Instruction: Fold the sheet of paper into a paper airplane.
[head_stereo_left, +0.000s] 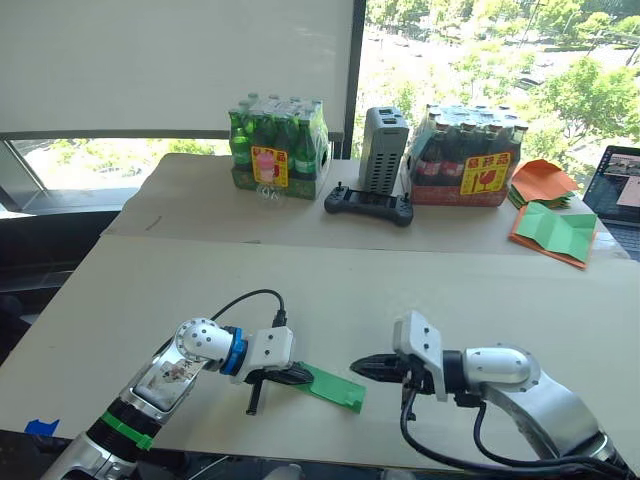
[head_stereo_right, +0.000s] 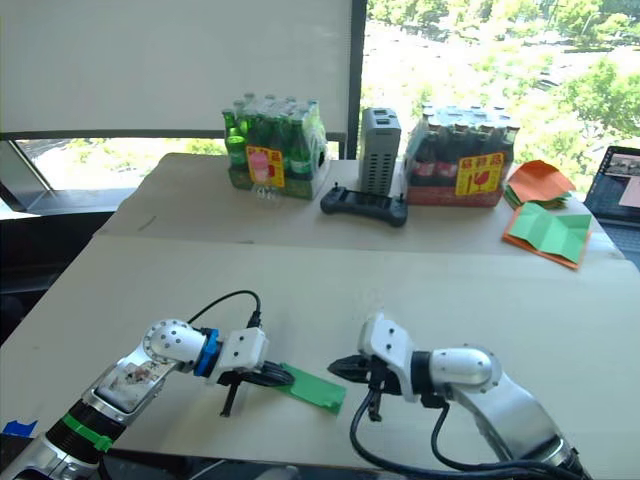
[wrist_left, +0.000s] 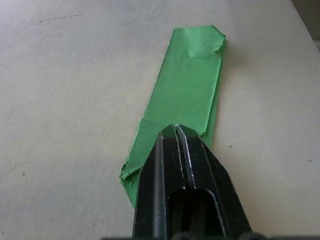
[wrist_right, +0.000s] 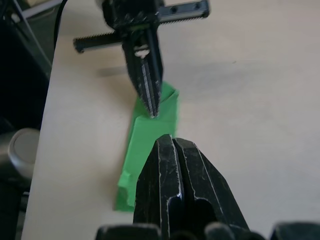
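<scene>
The left gripper (head_stereo_left: 300, 377) is sitting near the front edge of the tan table (head_stereo_left: 330, 285), at about 7 o'clock in the left eye view. Its two black fingers (wrist_left: 182, 150) are pressed together and are pinching the near end of the sheet of paper (head_stereo_left: 335, 387). The paper is bright green and folded into a narrow strip. It is lying flat on the table and is pointing away from the left gripper toward 3 o'clock. Its far end is looking a bit crumpled in the left wrist view.

Just to the right of the paper, the right gripper (head_stereo_left: 365, 367) is hovering close to the paper's far end, at about 5 o'clock. Its fingers (wrist_right: 175, 165) are pressed together with nothing between them. Its tip is pointing at the left gripper, and the two tips are near each other but apart.

At the back of the table, going from left to right, a pack of green bottles (head_stereo_left: 277, 145) is standing at about 11 o'clock. A black game controller (head_stereo_left: 368, 206) is lying in front of a gray box (head_stereo_left: 383, 148) at 12 o'clock. A pack of dark bottles (head_stereo_left: 466, 155) is standing at about 1 o'clock. Some orange papers (head_stereo_left: 542, 180) are lying at 2 o'clock, with a green creased sheet (head_stereo_left: 556, 232) on orange paper just in front of them. A laptop (head_stereo_left: 618, 187) is sitting at the far right edge.
</scene>
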